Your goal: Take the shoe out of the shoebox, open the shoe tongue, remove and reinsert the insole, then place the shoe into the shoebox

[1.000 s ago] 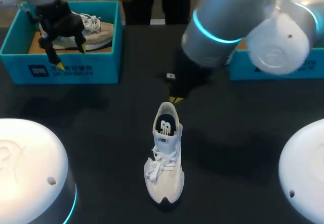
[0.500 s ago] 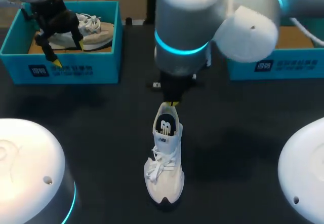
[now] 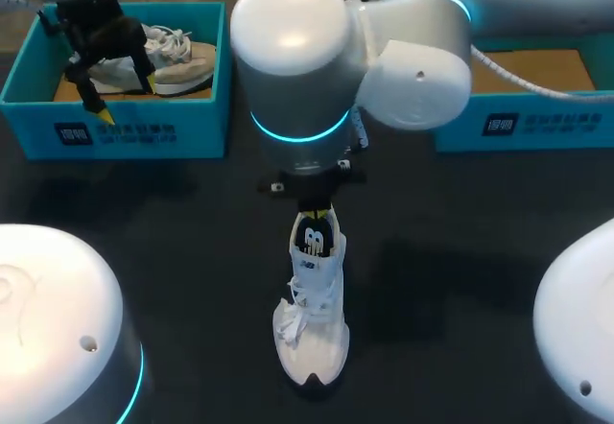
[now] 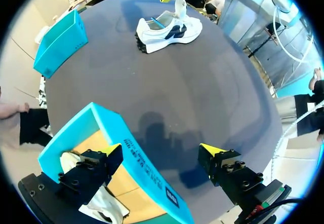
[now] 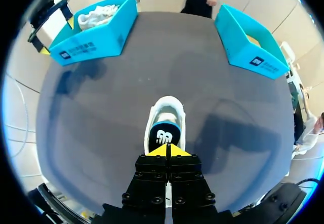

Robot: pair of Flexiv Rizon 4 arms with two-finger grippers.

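Right gripper (image 5: 166, 151), fingers pressed together, sits at the heel of the white shoe (image 5: 165, 113); left gripper (image 4: 161, 149) gapes astride the shoebox (image 4: 117, 134) wall

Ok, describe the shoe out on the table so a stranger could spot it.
Start at the dark table. At its middle stands a white shoe. The only other shoe lies in a blue box; this one is out, dark insole showing.

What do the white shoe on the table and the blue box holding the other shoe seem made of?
White shoe: likely matte synthetic fabric or mesh, with soft woven laces; exact textile unclear. Blue box: probably cardboard, matte, given thin straight walls and a brown bare floor inside.
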